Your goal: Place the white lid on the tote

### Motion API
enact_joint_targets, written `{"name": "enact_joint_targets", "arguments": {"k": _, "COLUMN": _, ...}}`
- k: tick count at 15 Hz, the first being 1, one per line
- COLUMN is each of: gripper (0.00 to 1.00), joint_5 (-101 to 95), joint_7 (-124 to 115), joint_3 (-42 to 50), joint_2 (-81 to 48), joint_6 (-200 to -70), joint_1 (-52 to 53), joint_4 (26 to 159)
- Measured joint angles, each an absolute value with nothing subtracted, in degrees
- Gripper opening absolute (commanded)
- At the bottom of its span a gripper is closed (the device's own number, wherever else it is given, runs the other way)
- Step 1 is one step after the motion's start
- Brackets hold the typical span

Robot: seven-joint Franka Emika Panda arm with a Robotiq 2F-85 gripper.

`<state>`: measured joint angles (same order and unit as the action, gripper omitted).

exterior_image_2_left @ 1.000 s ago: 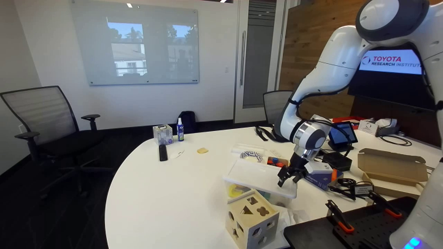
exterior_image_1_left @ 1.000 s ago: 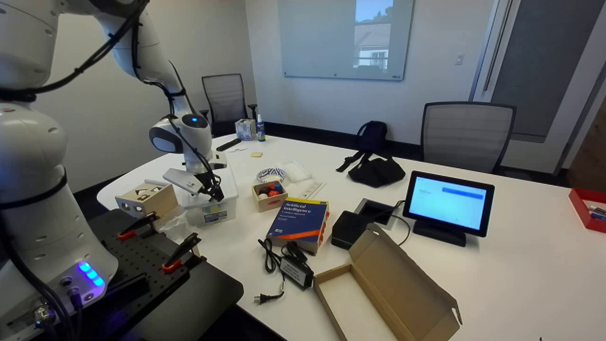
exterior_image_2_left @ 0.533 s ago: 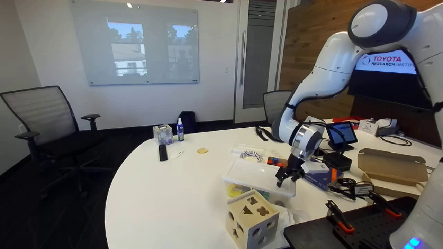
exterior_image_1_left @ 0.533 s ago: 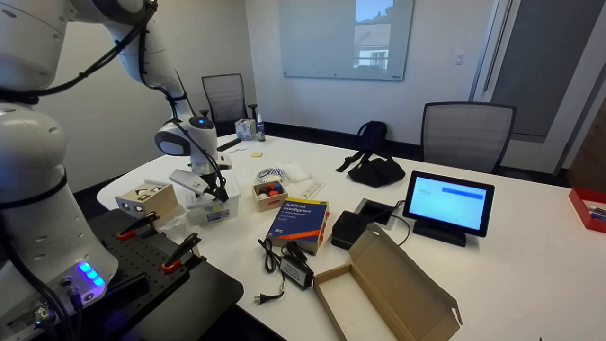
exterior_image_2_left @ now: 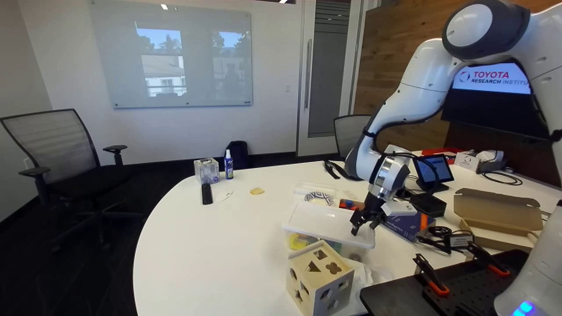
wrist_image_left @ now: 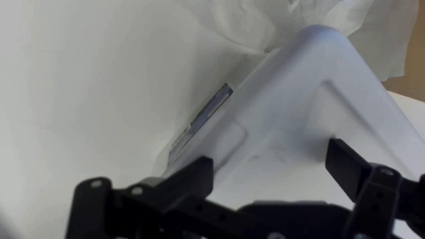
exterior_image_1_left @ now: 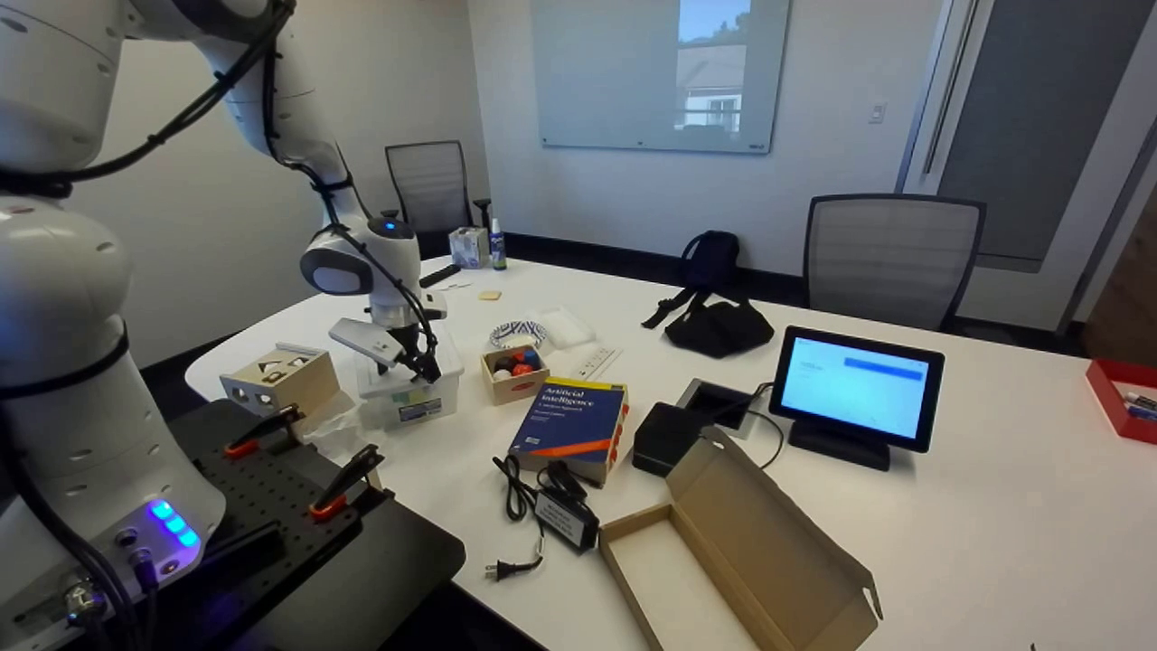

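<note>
The white lid (exterior_image_2_left: 327, 221) lies flat on top of the clear tote (exterior_image_2_left: 351, 252). The lid also shows in an exterior view (exterior_image_1_left: 446, 355), with the tote (exterior_image_1_left: 389, 413) under it. I cannot tell whether its edges are pressed fully down all round. My gripper (exterior_image_2_left: 363, 229) is over one end of the lid, fingers pointing down, open and empty. In the wrist view the fingers (wrist_image_left: 269, 159) are wide apart above the lid (wrist_image_left: 298, 93), one near its edge. I cannot tell whether they touch it.
A wooden shape-sorter box (exterior_image_2_left: 318, 281) and crumpled white wrapping (exterior_image_1_left: 336, 432) stand beside the tote. On its other side are a small wooden box of balls (exterior_image_1_left: 515, 375), a patterned bowl (exterior_image_1_left: 518, 334), a whitish clear plastic piece (exterior_image_1_left: 565, 327) and a blue book (exterior_image_1_left: 569, 420).
The gripper has shifted slightly away from the robot base and lately risen a little, still open. The tote and lid have shifted slightly the same way.
</note>
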<state>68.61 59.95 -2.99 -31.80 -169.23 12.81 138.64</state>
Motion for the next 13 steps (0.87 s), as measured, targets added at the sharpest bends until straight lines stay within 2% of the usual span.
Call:
{"name": "enact_joint_targets", "arguments": {"k": 7, "gripper": 1.0, "joint_5": 61.4, "joint_7": 54.5, "joint_3": 0.2, "joint_2": -21.2, "joint_6": -163.0, "joint_1": 12.9, "joint_4": 142.7}}
{"name": "enact_joint_targets", "arguments": {"k": 13, "gripper": 1.0, "joint_5": 45.6, "joint_7": 43.4, "joint_3": 4.5, "joint_2": -9.1, "joint_6": -161.0, "joint_1": 14.3, "joint_4": 147.9}}
